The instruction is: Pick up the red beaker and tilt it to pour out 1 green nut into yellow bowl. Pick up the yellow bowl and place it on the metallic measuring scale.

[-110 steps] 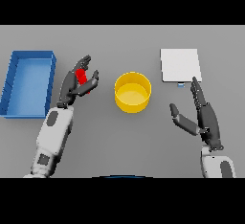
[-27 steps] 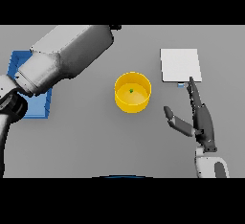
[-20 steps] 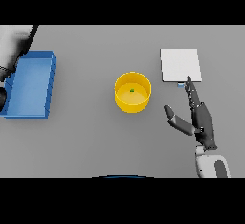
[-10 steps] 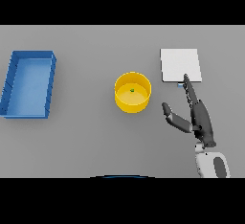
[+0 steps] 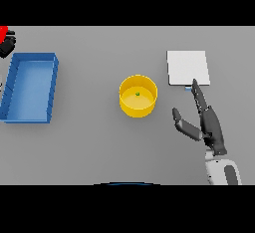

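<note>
Reach the flat, straight-fingered right hand [image 5: 208, 122] left to the yellow bowl [image 5: 138, 96] holding the green nut [image 5: 138, 94], grip its rim level, then carry to the far-right scale [image 5: 187, 67]

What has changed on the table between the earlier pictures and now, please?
The left hand carried the small red beaker away from the round yellow bowl to the far left edge, leaving a green nut inside. The right hand drifted slightly toward the bowl. Bowl, blue tray and scale stayed put.
</note>
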Controlling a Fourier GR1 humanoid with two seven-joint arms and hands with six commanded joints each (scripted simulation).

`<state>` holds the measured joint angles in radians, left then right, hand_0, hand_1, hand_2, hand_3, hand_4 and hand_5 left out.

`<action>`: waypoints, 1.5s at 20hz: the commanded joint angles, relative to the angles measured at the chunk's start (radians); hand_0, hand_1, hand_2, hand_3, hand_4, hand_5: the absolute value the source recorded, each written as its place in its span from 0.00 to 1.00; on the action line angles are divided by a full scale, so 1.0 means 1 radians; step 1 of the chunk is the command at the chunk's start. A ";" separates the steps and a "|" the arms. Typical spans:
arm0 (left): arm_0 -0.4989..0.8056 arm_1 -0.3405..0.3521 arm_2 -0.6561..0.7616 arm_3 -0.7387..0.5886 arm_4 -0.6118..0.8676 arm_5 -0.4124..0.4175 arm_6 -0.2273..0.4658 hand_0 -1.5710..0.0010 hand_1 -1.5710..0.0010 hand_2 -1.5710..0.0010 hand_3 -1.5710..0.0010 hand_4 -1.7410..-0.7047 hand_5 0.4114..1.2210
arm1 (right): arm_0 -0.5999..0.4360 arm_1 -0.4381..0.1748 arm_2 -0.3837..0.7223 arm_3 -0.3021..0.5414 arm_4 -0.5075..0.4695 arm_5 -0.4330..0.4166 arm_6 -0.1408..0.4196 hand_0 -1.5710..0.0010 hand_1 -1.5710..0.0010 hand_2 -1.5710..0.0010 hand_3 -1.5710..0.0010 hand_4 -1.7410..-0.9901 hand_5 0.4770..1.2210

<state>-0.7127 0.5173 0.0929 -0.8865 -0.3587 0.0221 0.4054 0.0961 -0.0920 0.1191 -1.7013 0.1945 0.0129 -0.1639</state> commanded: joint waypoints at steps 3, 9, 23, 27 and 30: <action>0.106 -0.034 -0.002 -0.119 0.020 0.027 0.052 0.00 0.00 0.00 0.00 0.00 0.91 | -0.002 -0.006 0.000 -0.003 -0.003 0.008 0.015 1.00 1.00 1.00 1.00 0.76 0.27; 0.186 -0.056 0.003 -0.230 0.049 0.019 0.153 0.00 0.00 0.03 0.03 0.21 0.50 | -0.001 0.001 0.000 0.010 -0.005 0.006 0.010 1.00 1.00 1.00 1.00 0.78 0.26; 0.239 -0.005 -0.061 -0.304 0.084 -0.179 0.114 0.95 0.95 0.96 0.95 0.93 0.27 | -0.003 -0.001 0.010 0.011 0.042 -0.022 0.025 1.00 1.00 1.00 1.00 0.80 0.22; 0.250 -0.025 -0.038 -0.349 0.123 -0.158 0.065 0.98 0.98 0.98 0.98 0.92 0.30 | -0.082 -0.062 0.058 0.028 0.130 0.016 0.059 1.00 1.00 1.00 1.00 0.88 0.25; 0.256 -0.037 -0.037 -0.358 0.131 -0.155 0.064 0.99 0.99 0.99 0.99 0.91 0.31 | -0.165 -0.169 0.110 0.046 0.244 0.079 0.092 1.00 1.00 1.00 1.00 0.82 0.23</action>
<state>-0.4576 0.4800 0.0557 -1.2445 -0.2277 -0.1331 0.4697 -0.0695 -0.2618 0.2288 -1.6554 0.4389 0.0915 -0.0706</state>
